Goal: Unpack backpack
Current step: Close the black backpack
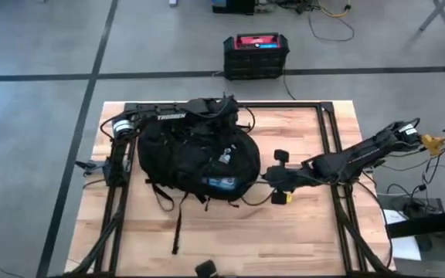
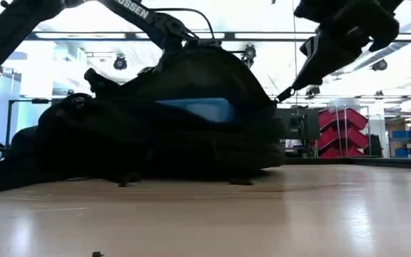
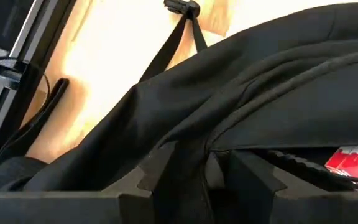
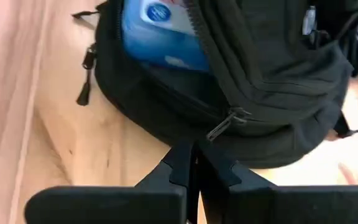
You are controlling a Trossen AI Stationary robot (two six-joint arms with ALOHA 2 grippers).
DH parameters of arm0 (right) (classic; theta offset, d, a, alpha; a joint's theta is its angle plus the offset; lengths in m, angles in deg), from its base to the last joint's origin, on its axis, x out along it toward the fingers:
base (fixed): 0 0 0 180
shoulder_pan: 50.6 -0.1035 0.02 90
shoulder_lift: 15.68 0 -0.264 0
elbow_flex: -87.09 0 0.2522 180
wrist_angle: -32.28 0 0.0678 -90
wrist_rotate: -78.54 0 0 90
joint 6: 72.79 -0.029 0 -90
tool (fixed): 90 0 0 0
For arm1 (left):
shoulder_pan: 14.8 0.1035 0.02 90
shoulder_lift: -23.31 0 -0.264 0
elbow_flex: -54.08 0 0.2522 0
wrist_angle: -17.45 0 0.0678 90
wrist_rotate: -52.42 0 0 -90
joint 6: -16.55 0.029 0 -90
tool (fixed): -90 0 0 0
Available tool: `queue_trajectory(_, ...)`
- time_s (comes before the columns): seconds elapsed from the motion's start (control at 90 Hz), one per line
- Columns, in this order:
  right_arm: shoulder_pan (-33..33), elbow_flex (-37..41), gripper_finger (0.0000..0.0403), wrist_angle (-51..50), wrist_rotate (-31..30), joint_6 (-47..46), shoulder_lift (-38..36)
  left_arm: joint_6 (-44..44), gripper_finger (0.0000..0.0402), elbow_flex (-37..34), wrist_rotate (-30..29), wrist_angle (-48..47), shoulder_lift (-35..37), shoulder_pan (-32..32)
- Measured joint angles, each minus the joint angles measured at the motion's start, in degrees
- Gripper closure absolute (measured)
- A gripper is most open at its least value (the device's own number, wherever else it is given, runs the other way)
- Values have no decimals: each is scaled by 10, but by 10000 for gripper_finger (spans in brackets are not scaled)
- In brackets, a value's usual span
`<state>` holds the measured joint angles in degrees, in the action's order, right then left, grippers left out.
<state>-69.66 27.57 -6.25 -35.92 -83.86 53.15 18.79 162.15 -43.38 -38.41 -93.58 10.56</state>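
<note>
The black backpack (image 1: pixel 195 158) lies on its side in the middle of the wooden table, its zip partly undone. A blue packet (image 4: pixel 160 31) shows in the opening, and a red-and-white item (image 3: pixel 353 158) shows under the zip teeth. My left gripper (image 3: pixel 197 177) is at the backpack's far top side, closed on its fabric. My right gripper (image 4: pixel 194 158) is at the backpack's right side, raised above the table in the low view (image 2: pixel 334 43), shut at the zip pull (image 4: pixel 225 124). My left gripper has a raised fold of the backpack's black fabric (image 3: pixel 188 158) between its two fingers, just beside the open zip. It comes from the table's left side. The backpack's body stays on the table. My right gripper pinches the free end of the zip pull (image 4: pixel 213 135) at its fingertips, coming from the table's right. In the low view the pull (image 2: pixel 295 84) runs in a straight slanting line from the backpack up to the fingers.
A black box with a red top (image 1: pixel 256 54) stands on the floor beyond the table. Black frame rails (image 1: pixel 332 147) run along the table's sides. A loose strap (image 1: pixel 178 224) trails toward the near edge, where a small dark object (image 1: pixel 205 268) lies. Bare wood shows near and right.
</note>
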Motion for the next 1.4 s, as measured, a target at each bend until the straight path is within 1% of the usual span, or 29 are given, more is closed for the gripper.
queue_trajectory(0.089, 27, 5, 403, -5, -13, 7, 0, 0, 283, -2, -8, -18, 16, -3)
queue_trajectory(0.189, 64, 13, 403, 0, -12, 31, -1, -11, 283, -3, -36, -55, 47, -13)
queue_trajectory(0.289, 100, 17, 403, -2, -13, 61, -1, -24, 284, -5, -70, -83, 85, -39)
queue_trajectory(0.344, 115, 17, 403, -2, -16, 81, -1, -25, 284, -9, -88, -66, 103, -60)
queue_trajectory(0.4, 127, 17, 403, -1, -18, 103, -1, -14, 284, -19, -100, -7, 113, -82)
queue_trajectory(0.467, 142, 17, 403, 4, -21, 129, -2, 11, 284, -31, -89, 81, 114, -103)
queue_trajectory(0.533, 153, 16, 403, 3, -28, 142, -2, 27, 284, -33, -45, 136, 99, -119)
queue_trajectory(0.589, 160, 16, 403, 2, -32, 148, -5, 31, 284, -33, -9, 161, 83, -123)
queue_trajectory(0.656, 163, 16, 403, -2, -36, 148, -10, 33, 284, -33, 10, 173, 62, -124)
queue_trajectory(0.789, 163, 16, 403, -22, -36, 139, -28, 32, 284, -33, 24, 178, 13, -120)
queue_trajectory(0.867, 163, 16, 403, -33, -34, 122, -40, 29, 284, -32, 50, 197, -6, -118)
queue_trajectory(0.944, 157, 16, 403, -34, -12, 94, -46, 12, 284, -31, 66, 228, -27, -114)
queue_trajectory(1.033, 134, 16, 403, -23, 31, 55, -38, 3, 284, -29, 69, 241, -44, -104)
queue_trajectory(1.122, 97, 17, 403, -6, 32, 26, -17, -1, 284, -28, 86, 237, -53, -87)
queue_trajectory(1.244, 46, 18, 403, 72, 34, 6, 27, -3, 284, -29, 96, 233, -59, -70)
queue_trajectory(1.4, 8, 5, 403, 230, 115, 55, 89, -1, 284, -30, 91, 235, -58, -59)
